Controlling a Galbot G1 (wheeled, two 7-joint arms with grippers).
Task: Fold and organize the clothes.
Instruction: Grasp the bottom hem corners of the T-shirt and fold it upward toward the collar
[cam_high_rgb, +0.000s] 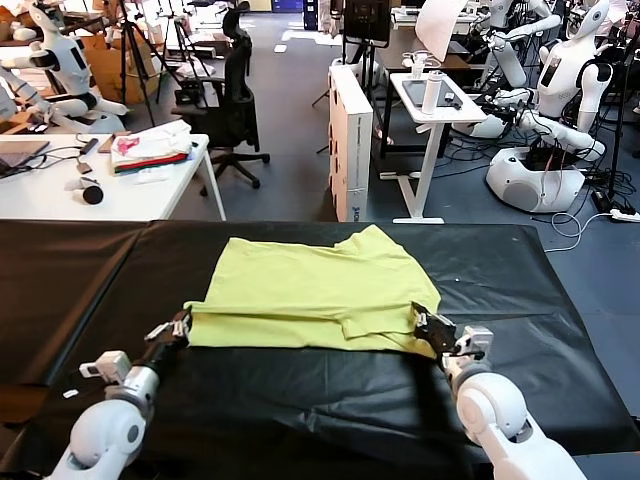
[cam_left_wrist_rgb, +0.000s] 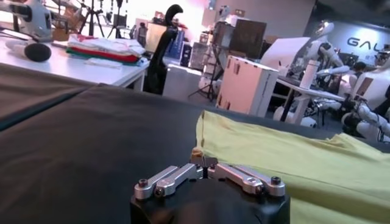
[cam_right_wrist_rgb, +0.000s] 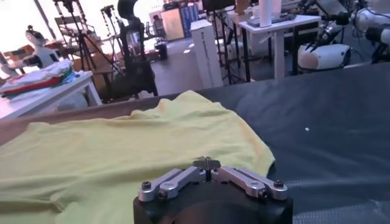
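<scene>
Fold step underway: my left gripper (cam_high_rgb: 184, 324) and right gripper (cam_high_rgb: 424, 322) each pinch a near corner of the lime T-shirt (cam_high_rgb: 320, 290), lying on the black table (cam_high_rgb: 560, 300). Next I'd judge both should open and let go of the shirt where it lies.

The head camera looks forward and down over the black-covered table (cam_high_rgb: 560, 330) from the near edge. Each wrist camera sits low, just behind its own gripper, grazing the table surface toward the room. All three share the lime T-shirt (cam_high_rgb: 310, 295) and table.
</scene>
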